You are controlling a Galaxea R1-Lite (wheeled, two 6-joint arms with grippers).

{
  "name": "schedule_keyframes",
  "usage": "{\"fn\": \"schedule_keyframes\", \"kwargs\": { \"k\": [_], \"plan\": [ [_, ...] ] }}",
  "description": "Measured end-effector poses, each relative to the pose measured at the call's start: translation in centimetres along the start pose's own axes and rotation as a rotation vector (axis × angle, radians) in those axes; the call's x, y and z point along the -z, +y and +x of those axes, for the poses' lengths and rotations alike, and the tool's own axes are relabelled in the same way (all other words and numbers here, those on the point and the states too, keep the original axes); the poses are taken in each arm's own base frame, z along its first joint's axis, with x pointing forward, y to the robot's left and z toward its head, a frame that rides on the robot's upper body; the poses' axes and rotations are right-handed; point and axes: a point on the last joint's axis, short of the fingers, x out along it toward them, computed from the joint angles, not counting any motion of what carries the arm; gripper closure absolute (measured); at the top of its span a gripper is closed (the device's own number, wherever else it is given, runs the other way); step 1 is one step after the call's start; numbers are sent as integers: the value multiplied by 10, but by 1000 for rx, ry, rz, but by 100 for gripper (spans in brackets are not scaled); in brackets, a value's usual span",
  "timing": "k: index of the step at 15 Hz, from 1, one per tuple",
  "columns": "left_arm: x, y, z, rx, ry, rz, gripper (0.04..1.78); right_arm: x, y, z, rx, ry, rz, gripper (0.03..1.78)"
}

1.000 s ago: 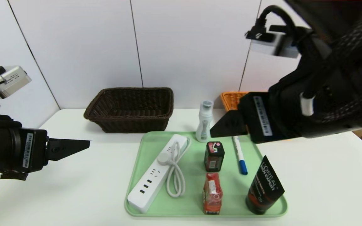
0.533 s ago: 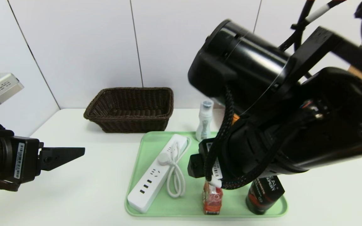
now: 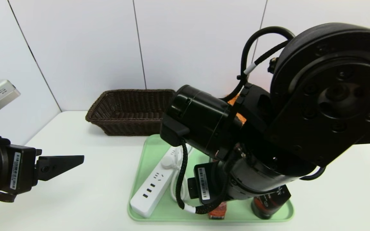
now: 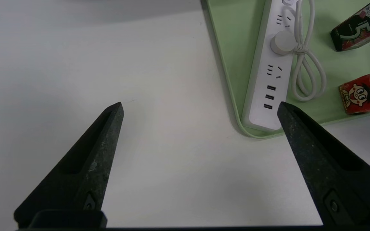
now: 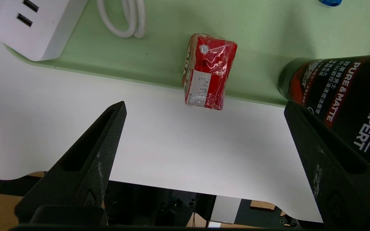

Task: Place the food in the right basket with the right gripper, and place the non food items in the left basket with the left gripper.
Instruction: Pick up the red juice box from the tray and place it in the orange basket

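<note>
My right gripper [image 5: 205,104] is open and hovers over the tray's front edge. The red carton [image 5: 209,75] lies just beyond its fingertips, and the black L'Oreal tube [image 5: 342,93] stands beside one finger. In the head view the right arm [image 3: 268,134] hides its fingers, the bottle and most of the orange-tan basket [image 3: 241,119]. The left wrist view shows the black carton [image 4: 358,30] and the red carton [image 4: 365,94]. The white power strip [image 3: 153,189] lies on the tray's left side. My left gripper [image 4: 200,106] is open and empty over bare table left of the tray. The dark brown basket [image 3: 133,110] stands at the back.
The light green tray [image 3: 143,166] holds the items at the table's front centre. The marker's blue cap [image 5: 329,1] shows at the edge of the right wrist view. The table's front edge lies under the right gripper, with the robot's base below it.
My right arm has swung down and forward over the tray, so its gripper now hangs above the front edge by the red carton. It now covers the bottle, black carton and marker. My left gripper drifted slightly left and toward the table's front.
</note>
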Motion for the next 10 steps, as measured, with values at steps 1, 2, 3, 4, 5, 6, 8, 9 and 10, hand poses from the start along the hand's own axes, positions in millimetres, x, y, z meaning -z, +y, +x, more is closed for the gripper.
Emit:
{"fn": "schedule_keyframes", "kwargs": {
  "k": [1,2,3,4,5,6,8,9,10],
  "plan": [
    [0,0,0,1,0,0,13,0,2,4,8,8,-2,11],
    [0,0,0,1,-1,-1,13,0,4,8,15,16,-5,11],
    [0,0,-1,1,-2,-1,13,-1,5,12,24,24,-2,11],
    [1,0,-2,3,-5,-1,13,-2,6,18,35,34,5,11],
    [2,1,-3,2,-6,0,13,-3,7,23,44,41,10,11],
    [2,1,-4,3,-8,1,13,-4,8,27,53,49,12,11],
    [3,1,-6,4,-14,2,13,-5,10,36,68,64,10,11],
    [3,1,-6,6,-16,3,13,-6,12,40,73,68,8,11],
    [3,1,-7,6,-17,4,13,-6,13,43,78,73,8,11]
  ]
}}
